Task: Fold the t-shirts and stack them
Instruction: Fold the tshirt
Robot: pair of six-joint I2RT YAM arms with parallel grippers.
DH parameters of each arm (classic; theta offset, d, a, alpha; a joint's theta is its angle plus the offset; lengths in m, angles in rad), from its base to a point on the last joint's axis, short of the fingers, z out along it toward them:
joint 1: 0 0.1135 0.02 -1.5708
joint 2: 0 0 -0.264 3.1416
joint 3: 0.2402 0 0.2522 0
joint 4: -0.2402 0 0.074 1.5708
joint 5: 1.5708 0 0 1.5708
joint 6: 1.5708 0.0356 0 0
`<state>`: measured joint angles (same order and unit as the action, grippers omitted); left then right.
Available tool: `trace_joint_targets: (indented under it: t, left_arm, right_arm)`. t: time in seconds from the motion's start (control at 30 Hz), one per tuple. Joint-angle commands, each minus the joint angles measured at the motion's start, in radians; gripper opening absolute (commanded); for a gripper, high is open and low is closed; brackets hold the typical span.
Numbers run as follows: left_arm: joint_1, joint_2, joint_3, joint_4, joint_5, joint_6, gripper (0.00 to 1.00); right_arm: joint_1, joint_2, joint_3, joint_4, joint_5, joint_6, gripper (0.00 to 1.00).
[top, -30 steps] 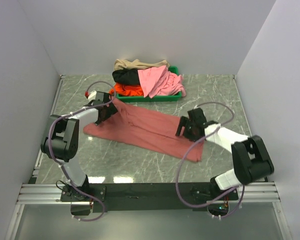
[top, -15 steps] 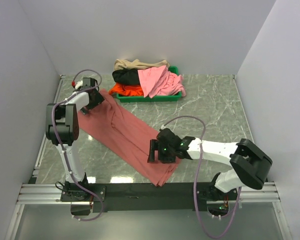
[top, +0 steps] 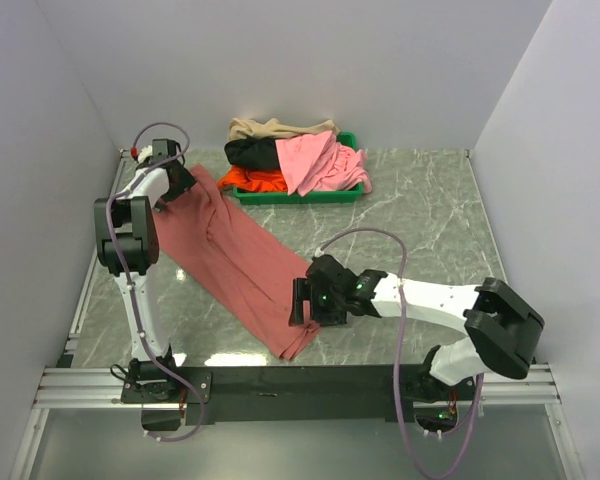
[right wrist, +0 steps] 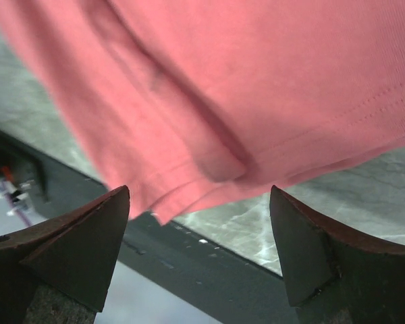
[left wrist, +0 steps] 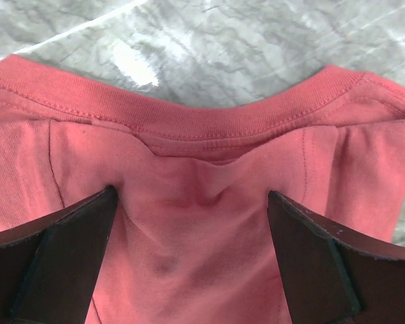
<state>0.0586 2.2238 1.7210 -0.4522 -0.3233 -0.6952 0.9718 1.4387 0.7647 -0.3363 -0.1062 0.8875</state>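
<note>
Since half a second ago, the brick-red t-shirt (top: 230,255) has been shifted a little left and away. Its far end has gone deeper toward the far-left corner and its near end has slid a little left. We now see it as one long diagonal strip on the counter (top: 430,220), running from far left down toward the near edge at centre. It is folded lengthwise, with soft creases along the strip.

At the far end, the left wrist view shows the ribbed collar (left wrist: 189,121) lying flat on the marble, and the cloth puckers below it. The left end effector (top: 176,186) sits on this end. Its jaws stand wide apart, and the fingertips (left wrist: 108,202) touch the cloth on either side of the pucker.

At the near end, the right wrist view is blurred. It shows the stitched hem (right wrist: 209,182) over the marble, with a dark rail at the counter's edge. The right end effector (top: 300,300) is at this end, and its jaws are also spread wide with cloth between them.

Well apart at the far centre, the green tray (top: 300,196) holds the other t-shirts in a loose heap. The light pink t-shirt (top: 315,160) is on top, the black t-shirt (top: 248,150) beside it, the tan t-shirt (top: 270,127) behind and the orange-red t-shirt (top: 255,180) at the front.
</note>
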Motion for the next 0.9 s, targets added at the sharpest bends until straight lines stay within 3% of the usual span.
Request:
trace_joint_targets:
  t: [0.0,0.13,0.23,0.33,0.43,0.47,0.57,0.63,0.77,0.87]
  left_arm:
    - [0.003,0.022,0.04,-0.011,0.087,-0.004,0.99]
    - [-0.014,-0.082,0.097,-0.1,0.028,0.002,0.99]
    - [-0.051,-0.266,0.01,-0.1,-0.019,0.011,0.99]
    - [-0.175,-0.475,-0.128,-0.158,-0.071,-0.041,0.99]
    - [-0.365,-0.685,-0.334,-0.139,-0.131,-0.109,0.99]
    - [-0.475,-0.784,-0.453,-0.132,-0.137,-0.127,0.99]
    - [-0.68,-0.938,-0.651,-0.06,-0.073,-0.19,0.99]
    - [-0.779,-0.983,-0.711,-0.06,-0.027,-0.21,0.99]
    - [-1.088,-1.01,-0.722,-0.253,-0.099,-0.276,0.99]
    - [-1.25,-0.98,-0.744,-0.269,-0.011,-0.279,0.99]
  right_arm:
    - [0.002,-0.07,0.076,0.007,0.011,-0.027,0.91]
    - [-0.03,-0.131,0.081,-0.013,0.043,-0.047,0.92]
    - [-0.074,-0.205,0.047,-0.032,0.077,-0.056,0.92]
    - [-0.149,-0.268,0.004,-0.059,0.102,-0.091,0.92]
    - [-0.258,-0.374,-0.057,-0.069,0.076,-0.133,0.92]
    - [-0.281,-0.391,-0.071,-0.073,0.074,-0.143,0.92]
    - [-0.366,-0.435,-0.11,-0.086,0.062,-0.186,0.93]
    - [-0.427,-0.445,-0.134,-0.073,0.008,-0.2,0.93]
    - [-0.476,-0.408,-0.154,-0.034,-0.09,-0.217,0.92]
    - [-0.482,-0.351,-0.159,0.006,-0.164,-0.223,0.91]
